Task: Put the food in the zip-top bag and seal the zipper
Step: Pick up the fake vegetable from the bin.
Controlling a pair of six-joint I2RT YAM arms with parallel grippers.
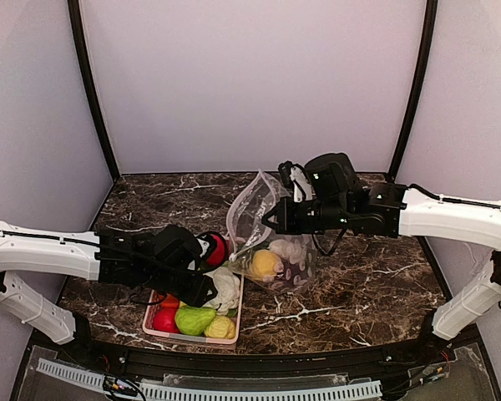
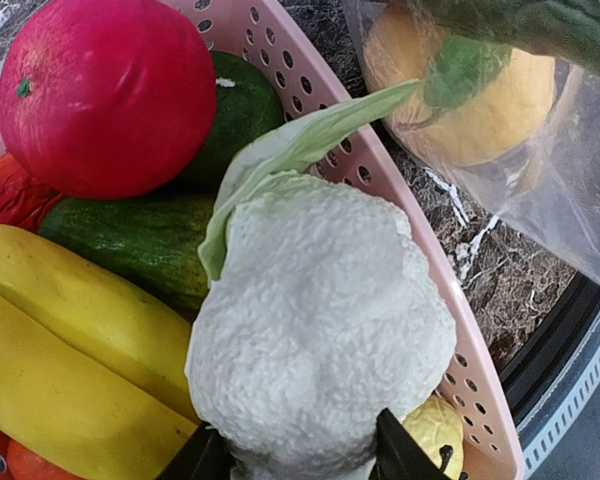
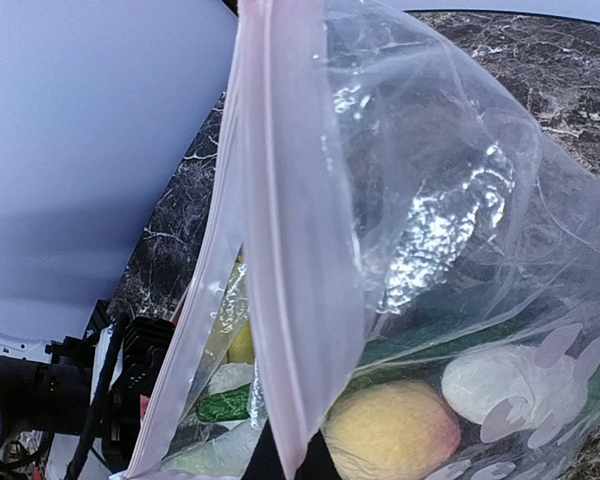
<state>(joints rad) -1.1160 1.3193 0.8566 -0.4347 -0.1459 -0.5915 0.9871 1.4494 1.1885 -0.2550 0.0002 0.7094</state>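
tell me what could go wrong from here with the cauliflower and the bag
1. The left pincer flanks only the near end of the cauliflower, so the bulky head may slip out on lifting.
2. The right pincer pinches just one edge of the bag. The mouth looks narrow, and the cauliflower could jam there.

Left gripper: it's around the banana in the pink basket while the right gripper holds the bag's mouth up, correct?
Not quite. The left gripper is around the white cauliflower, not the banana, as the left wrist view shows. The rest holds: it is in the pink basket, and the right gripper holds up the zip-top bag by its mouth.
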